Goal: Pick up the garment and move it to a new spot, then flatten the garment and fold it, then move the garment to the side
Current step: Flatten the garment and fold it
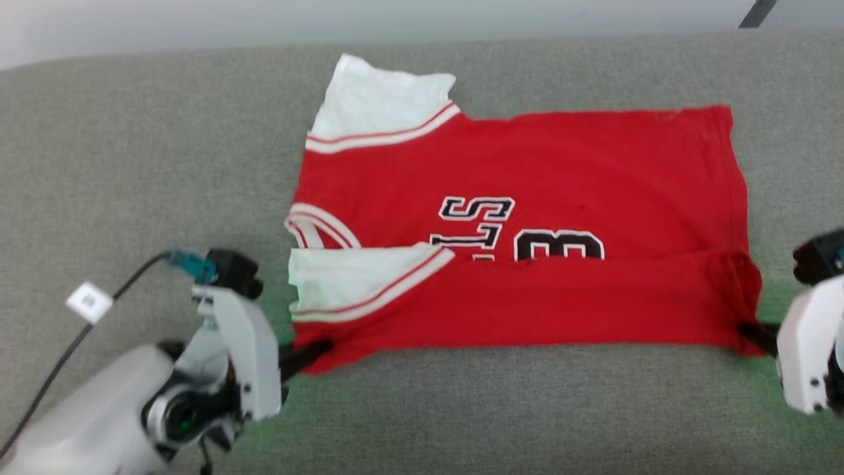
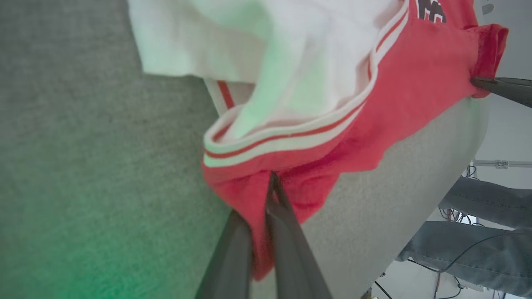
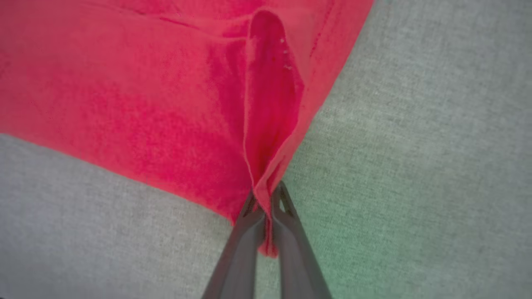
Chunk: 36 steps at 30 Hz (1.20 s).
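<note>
Nearest, at the lower left of the head view, the robot's left arm reaches in as a pale forearm bent at the wrist, a black cable with a white tag [image 1: 89, 302] trailing off it. The left end effector [image 1: 316, 349] points sideways toward the garment's [image 1: 527, 165] near left corner. In the left wrist view this end effector [image 2: 270, 195] is pressed together on a bunched bit of red cloth just below the striped armhole trim.

At the right edge of the head view, the right arm shows as a pale wrist housing, and the right end effector [image 1: 748, 330] points inward at the near right corner. In the right wrist view it [image 3: 266, 199] is pinching a narrow pleat of the red fabric [image 3: 124, 104] at the hem corner.

Between the two arms lies the red jersey, spread sideways on a grey upholstered surface [image 1: 132, 165], shoulders to the left and hem to the right. Its near long edge is folded up over itself and covers the lower part of the black, white-outlined lettering. The far white sleeve lies flat, and the near one is folded over with the near edge.

Past the surface's edge, in the left wrist view, a person's legs in jeans [image 2: 478, 249] are visible.
</note>
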### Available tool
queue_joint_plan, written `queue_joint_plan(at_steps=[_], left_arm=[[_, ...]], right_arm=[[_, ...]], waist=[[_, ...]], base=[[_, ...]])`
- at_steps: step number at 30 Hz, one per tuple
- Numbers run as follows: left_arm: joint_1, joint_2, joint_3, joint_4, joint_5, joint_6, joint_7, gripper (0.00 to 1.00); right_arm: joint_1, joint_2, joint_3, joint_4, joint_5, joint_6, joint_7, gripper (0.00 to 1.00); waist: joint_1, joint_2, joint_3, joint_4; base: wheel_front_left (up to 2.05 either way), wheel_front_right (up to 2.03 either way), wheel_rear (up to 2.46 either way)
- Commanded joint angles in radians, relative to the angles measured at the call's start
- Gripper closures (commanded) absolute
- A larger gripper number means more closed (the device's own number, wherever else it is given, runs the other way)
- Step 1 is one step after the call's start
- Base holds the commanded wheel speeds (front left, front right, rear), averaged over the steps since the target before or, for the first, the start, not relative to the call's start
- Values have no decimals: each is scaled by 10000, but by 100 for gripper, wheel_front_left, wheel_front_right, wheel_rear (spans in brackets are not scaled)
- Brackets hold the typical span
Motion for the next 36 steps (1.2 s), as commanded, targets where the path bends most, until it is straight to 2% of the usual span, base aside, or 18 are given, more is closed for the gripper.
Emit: queue_joint_plan(at_steps=[1,2,5,11,12,13,14,20,24,28,31,33,36], left_arm=[[478,268,-68,-196,-48,134,-50,100],[478,268,-68,-196,-48,134,-50,100],[998,786,28,-1033,-218,295,-225,100],[1979,1646,141,-2738,-431,853,-581,100],[2088,1714,139,-2915,-404,961,-648,95],[2164,1754,193,-3094,-403,1070,-787,42],[2244,1782,274,-3202,-458,1177,-927,0],[2381,2019,833,-3807,-220,1455,-2034,0],[2139,2115,1372,-3810,177,1630,-3047,0],[1498,1850,1593,-3444,781,1607,-3548,0],[561,1649,1613,-2850,1645,1749,-3731,0],[-159,1285,1945,-2323,1832,1799,-4043,0],[-1290,1051,2322,-1367,2143,1851,-4265,0]], right_arm=[[367,-197,10,-182,101,-4,-65,100],[367,-197,10,-182,101,-4,-65,100],[845,-504,-202,-645,267,-4,-149,100],[1824,-835,-608,-1318,445,-7,-150,100],[1951,-831,-707,-1368,434,-7,-183,88],[2052,-819,-819,-1449,400,-7,-267,51],[2114,-730,-1006,-1501,395,-7,-416,0],[2226,64,-2220,-2044,168,-5,-1609,0],[1833,991,-2837,-2307,-618,-5,-3018,0],[1389,2025,-3251,-2189,-1661,-5,-4593,0],[1024,2511,-3276,-2199,-2304,-5,-5498,0],[819,2783,-3350,-2264,-2558,-5,-5992,0],[630,3230,-3479,-2384,-2771,-5,-6565,0]], waist=[[0,0,-167,-8],[0,0,-167,-8],[0,0,-249,-52],[0,0,-315,-109],[0,0,-317,-110],[0,0,-322,-102],[0,0,-324,-97],[0,0,-308,-110],[0,0,-246,-197],[0,0,-89,-318],[0,0,170,-529],[0,0,414,-789],[0,0,832,-1305]], base=[[0,0,0],[0,0,0],[0,0,0],[0,0,0],[0,0,0],[0,0,0],[0,0,0],[0,0,0],[0,0,0],[0,0,0],[0,0,0],[0,0,0],[0,0,0]])
